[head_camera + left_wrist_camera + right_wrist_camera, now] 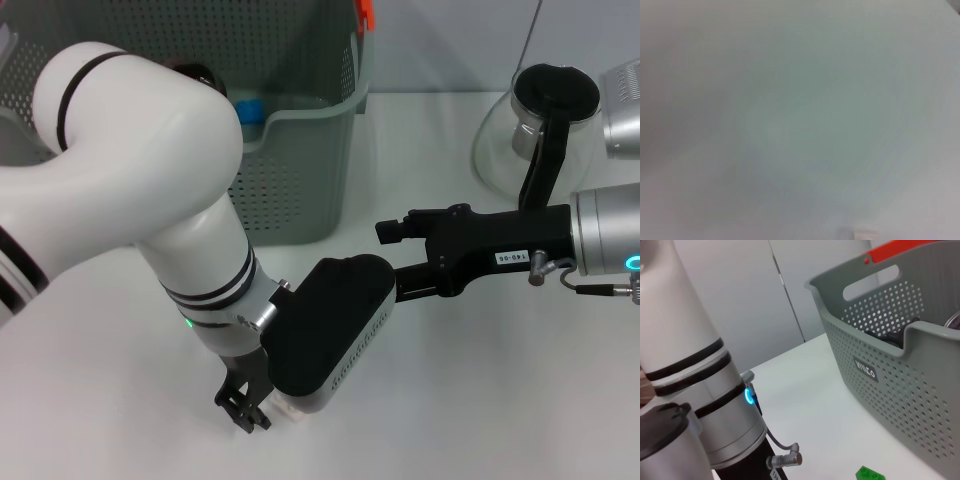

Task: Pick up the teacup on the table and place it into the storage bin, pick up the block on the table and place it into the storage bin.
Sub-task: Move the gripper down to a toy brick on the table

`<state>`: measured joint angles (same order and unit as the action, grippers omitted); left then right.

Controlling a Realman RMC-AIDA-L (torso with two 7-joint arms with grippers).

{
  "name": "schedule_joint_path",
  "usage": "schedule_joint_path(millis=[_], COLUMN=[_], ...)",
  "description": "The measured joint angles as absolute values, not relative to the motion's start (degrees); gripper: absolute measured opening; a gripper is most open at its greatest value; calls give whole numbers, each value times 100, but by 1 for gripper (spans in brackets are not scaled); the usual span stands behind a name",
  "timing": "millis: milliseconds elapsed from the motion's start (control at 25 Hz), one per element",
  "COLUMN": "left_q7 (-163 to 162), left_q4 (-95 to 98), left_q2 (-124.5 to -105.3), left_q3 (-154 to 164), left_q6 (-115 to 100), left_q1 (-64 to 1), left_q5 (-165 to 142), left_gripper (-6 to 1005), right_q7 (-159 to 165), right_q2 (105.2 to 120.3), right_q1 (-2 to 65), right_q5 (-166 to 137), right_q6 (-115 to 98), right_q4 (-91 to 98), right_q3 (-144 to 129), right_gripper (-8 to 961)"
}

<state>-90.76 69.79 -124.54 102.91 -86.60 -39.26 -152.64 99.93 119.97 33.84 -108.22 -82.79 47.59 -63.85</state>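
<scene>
The block (870,474) is a small green studded brick. It lies on the white table (480,400), just in front of the perforated front wall of the storage bin (300,150). It shows only in the right wrist view, at the edge of the picture, and no gripper touches it. In the head view the block cannot be seen.

The storage bin stands upright on the table, beyond the left gripper (245,408) and off to its left side. The dipped front rim faces the robot. An orange clip (365,12) sits on the top rim, and a black label (865,371) with white letters is on the front wall. Something blue (246,107) lies inside, just behind the dip. The right wrist view shows dark shapes (890,335) inside as well. What they are cannot be told, so the teacup cannot be located with certainty.

The left gripper points straight down at the table, close to the surface, at the end of the bent white left arm (150,180). Whether it is open or closed cannot be told. The left wrist view shows only a blurred pale surface and a small pale pink object at the bottom edge.

The right gripper (420,275) reaches in level from the right, above the table. It points toward the left arm's wrist, and its tip is hidden behind a black housing (330,335) there. It is open.

A clear glass pot (530,130) with a black lid and handle stands on the table beyond the right gripper, well apart from the storage bin.
</scene>
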Motion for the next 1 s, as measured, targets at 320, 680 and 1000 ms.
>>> schedule_joint_path(millis=[320, 680, 1000], left_q7=[-9108, -9113, -9134], left_q4=[6993, 6981, 6925], left_q2=[-12460, -12467, -12480], left_q3=[10407, 10454, 10518], left_q6=[-8658, -8657, -8627], left_q1=[-3932, -3999, -4052], left_q5=[-15261, -15230, -15217], left_gripper=[541, 494, 488], right_q7=[9966, 9744, 9288], right_q2=[12007, 12018, 12014], right_q1=[3388, 3420, 3459], right_q5=[-10817, -10780, -10714], right_q6=[-8219, -8147, -8013], right_q4=[4716, 4575, 4248], right_q3=[-6380, -6382, -6381], right_gripper=[923, 923, 922])
